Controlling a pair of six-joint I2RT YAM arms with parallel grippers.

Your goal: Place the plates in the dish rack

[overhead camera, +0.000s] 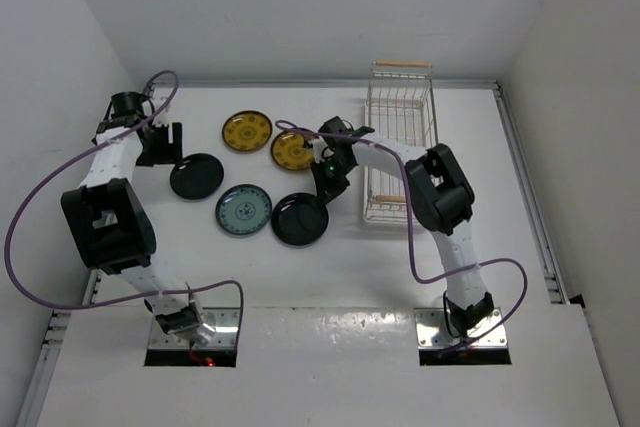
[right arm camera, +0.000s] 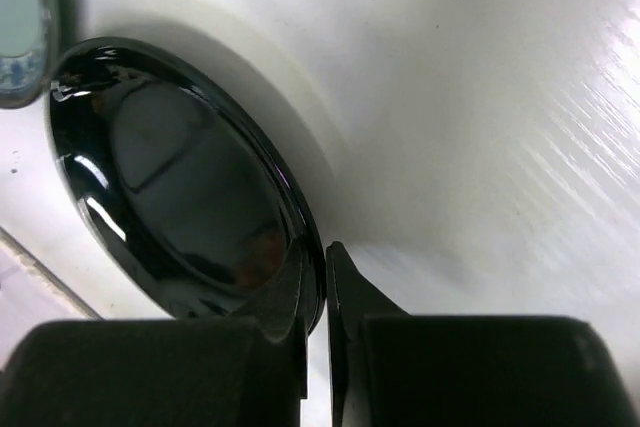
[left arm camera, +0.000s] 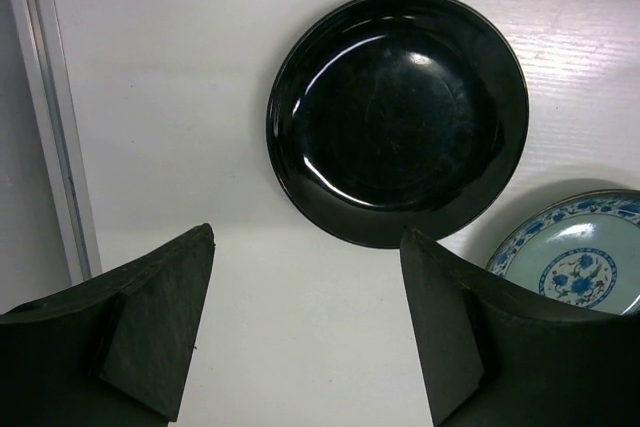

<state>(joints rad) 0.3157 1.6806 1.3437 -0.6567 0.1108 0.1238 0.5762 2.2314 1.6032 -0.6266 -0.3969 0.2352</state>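
Five plates lie on the white table left of the dish rack (overhead camera: 400, 142): two mustard-yellow ones (overhead camera: 246, 131) (overhead camera: 292, 151), a teal patterned one (overhead camera: 243, 209) and two black ones (overhead camera: 196, 176) (overhead camera: 300, 218). My left gripper (overhead camera: 160, 143) is open and empty, just behind and left of the left black plate (left arm camera: 395, 117), not touching it. In the left wrist view it (left arm camera: 308, 242) hangs over bare table. My right gripper (overhead camera: 326, 183) is shut on the far rim of the right black plate (right arm camera: 170, 187). Its fingers (right arm camera: 315, 277) pinch the rim from both sides.
The rack holds no plates and stands at the back right, a wooden handle bar (overhead camera: 402, 64) at its far end. A metal rail (left arm camera: 50, 117) runs along the table's left edge. White walls close in the table on the left, back and right.
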